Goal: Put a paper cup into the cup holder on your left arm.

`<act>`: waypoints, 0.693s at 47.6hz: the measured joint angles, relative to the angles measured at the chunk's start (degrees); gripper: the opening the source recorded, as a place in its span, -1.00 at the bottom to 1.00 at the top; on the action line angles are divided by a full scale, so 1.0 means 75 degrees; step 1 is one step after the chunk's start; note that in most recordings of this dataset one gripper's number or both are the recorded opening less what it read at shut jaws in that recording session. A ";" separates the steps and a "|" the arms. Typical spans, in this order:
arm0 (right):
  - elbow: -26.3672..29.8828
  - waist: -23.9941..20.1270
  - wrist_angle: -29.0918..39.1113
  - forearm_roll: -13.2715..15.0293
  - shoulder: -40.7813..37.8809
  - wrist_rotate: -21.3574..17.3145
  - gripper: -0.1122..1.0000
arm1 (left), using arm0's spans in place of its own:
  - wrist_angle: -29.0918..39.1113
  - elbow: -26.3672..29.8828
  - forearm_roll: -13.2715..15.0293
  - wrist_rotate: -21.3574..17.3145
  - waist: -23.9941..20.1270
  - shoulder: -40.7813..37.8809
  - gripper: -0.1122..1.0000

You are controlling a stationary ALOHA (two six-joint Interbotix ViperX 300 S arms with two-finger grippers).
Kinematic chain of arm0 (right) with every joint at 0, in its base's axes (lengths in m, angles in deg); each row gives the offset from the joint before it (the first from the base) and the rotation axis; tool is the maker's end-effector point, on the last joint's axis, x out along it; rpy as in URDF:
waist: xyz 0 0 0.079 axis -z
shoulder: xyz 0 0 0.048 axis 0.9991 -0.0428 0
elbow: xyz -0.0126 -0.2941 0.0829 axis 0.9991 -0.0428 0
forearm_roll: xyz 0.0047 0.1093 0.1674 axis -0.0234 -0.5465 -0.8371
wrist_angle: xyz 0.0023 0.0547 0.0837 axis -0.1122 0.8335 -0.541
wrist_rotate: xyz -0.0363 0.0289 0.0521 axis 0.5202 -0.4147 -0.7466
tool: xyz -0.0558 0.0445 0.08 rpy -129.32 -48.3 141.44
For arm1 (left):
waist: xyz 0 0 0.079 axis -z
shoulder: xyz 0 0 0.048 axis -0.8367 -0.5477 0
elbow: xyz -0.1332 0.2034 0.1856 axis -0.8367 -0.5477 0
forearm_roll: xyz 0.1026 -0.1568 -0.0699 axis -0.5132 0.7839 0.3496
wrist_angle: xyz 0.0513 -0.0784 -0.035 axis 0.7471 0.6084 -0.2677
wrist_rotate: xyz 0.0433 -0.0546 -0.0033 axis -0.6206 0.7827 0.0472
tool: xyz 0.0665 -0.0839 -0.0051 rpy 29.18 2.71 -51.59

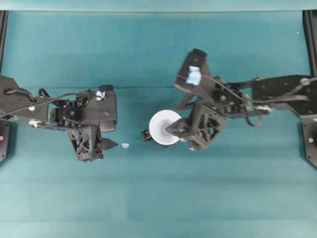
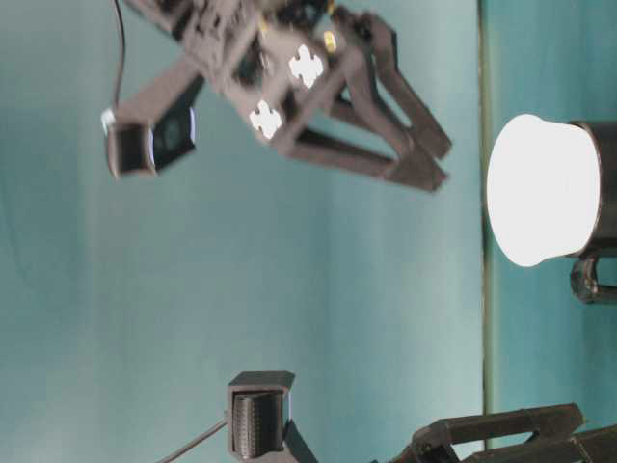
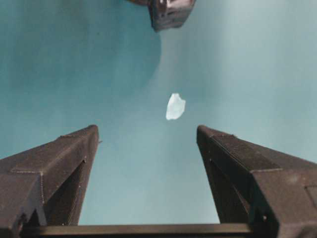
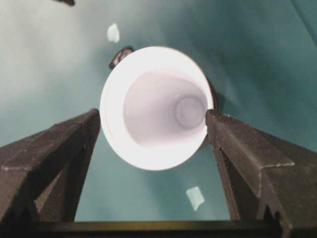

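The paper cup [image 1: 162, 126] already sits in the black cup holder [image 2: 603, 183] mid-counter, so the task looks all but done, with the right gripper [image 4: 153, 129] straddling its rim and the left gripper [image 3: 147, 144] well apart, both jaws wide open and empty.

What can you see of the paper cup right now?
The paper cup is plain white, tapered, with a wide round rim and a smaller round base, and looks empty and undamaged. It stands upright, seated in the black cup holder, whose dark wall shows around its lower part, with the holder's small knob beside it. The right gripper hangs open above it, one finger either side of the rim; whether they touch is unclear.
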 measured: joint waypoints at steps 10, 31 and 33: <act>-0.0574 -0.0082 -0.0082 0.0012 0.0469 0.0000 0.80 | -0.0105 -0.0023 0.0000 0.0000 0.0000 0.0012 0.70; -0.0738 -0.0598 -0.0094 0.0129 0.0574 0.0937 0.80 | -0.0141 -0.0023 0.0000 0.0012 0.0000 0.0012 0.70; -0.0738 -0.0598 -0.0094 0.0129 0.0574 0.0949 0.80 | -0.0141 -0.0023 0.0000 0.0012 0.0012 0.0012 0.70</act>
